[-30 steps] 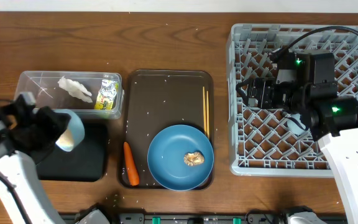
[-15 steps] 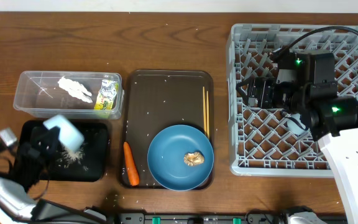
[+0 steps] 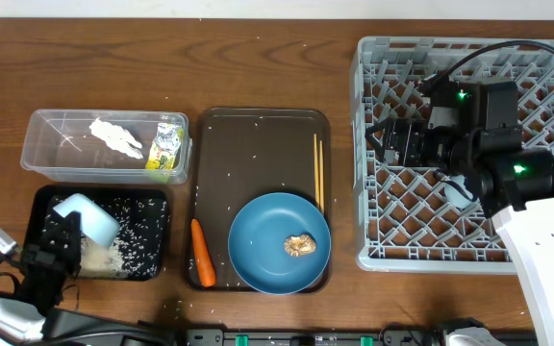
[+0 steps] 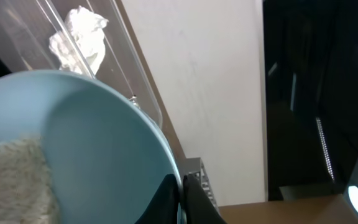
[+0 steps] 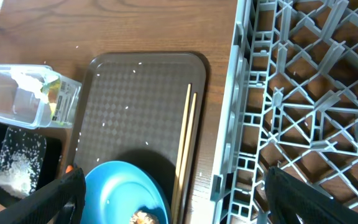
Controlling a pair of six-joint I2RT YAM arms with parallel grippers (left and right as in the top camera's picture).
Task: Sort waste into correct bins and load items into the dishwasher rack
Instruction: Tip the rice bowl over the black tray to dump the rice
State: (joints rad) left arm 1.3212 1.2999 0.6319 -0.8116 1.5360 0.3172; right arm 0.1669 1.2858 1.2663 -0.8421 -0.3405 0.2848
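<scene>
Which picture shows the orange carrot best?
The overhead view: the whole carrot lies beside the blue plate. The right wrist view catches only an orange sliver, and the left wrist view shows none of it.

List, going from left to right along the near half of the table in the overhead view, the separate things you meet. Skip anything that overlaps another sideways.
black tray → carrot → blue plate → dishwasher rack
</scene>
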